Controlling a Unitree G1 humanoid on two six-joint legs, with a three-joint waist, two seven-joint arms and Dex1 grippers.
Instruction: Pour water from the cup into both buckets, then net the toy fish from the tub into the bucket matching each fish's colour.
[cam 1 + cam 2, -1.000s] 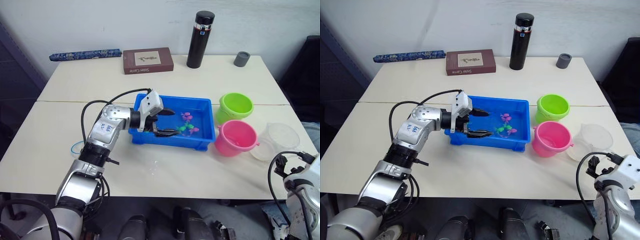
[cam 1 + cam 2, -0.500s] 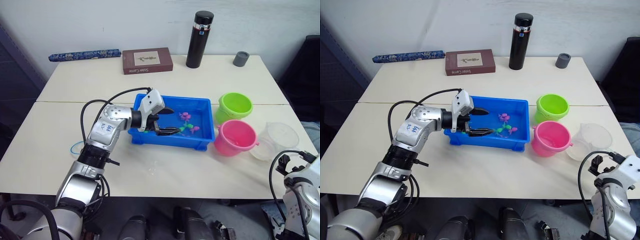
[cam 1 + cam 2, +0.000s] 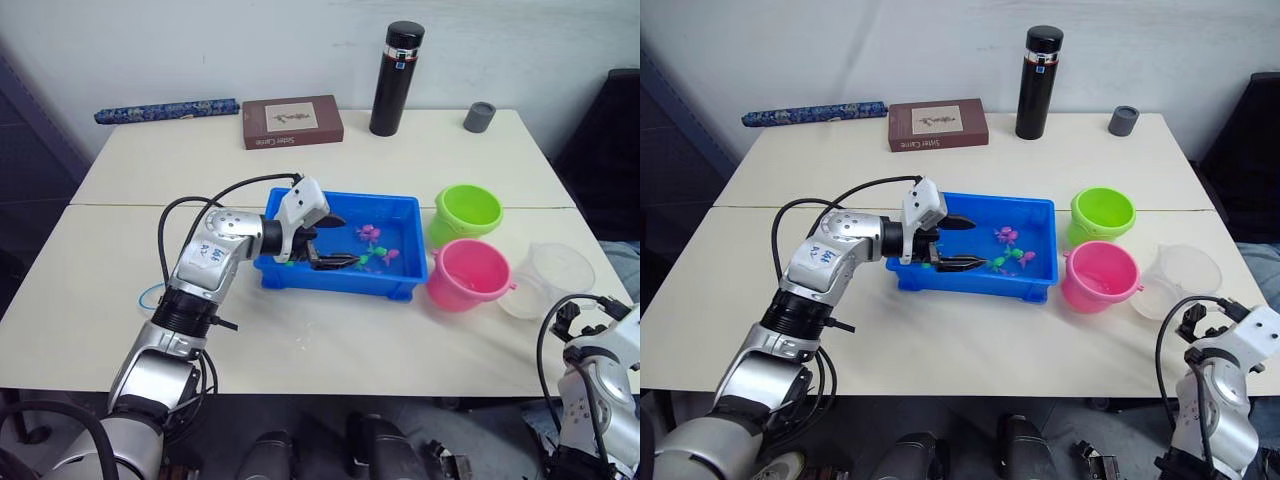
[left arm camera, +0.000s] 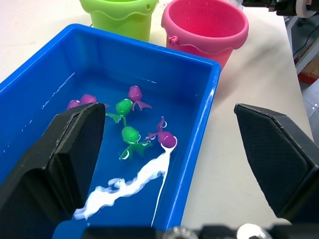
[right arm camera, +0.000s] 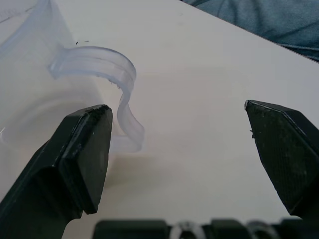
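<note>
Our left pincer (image 3: 330,241) hangs with fingers apart above the shallow bright blue plastic tub (image 3: 405,215), netless; our right pincer (image 5: 179,154), also spread, faces the clear plastic cup (image 5: 30,99).

An office or lab room: 2 plain beige tables (image 3: 400,340) pushed together against a bare white wall (image 3: 200,40), with a dark chair (image 3: 610,150) (partly seen) alongside.
</note>
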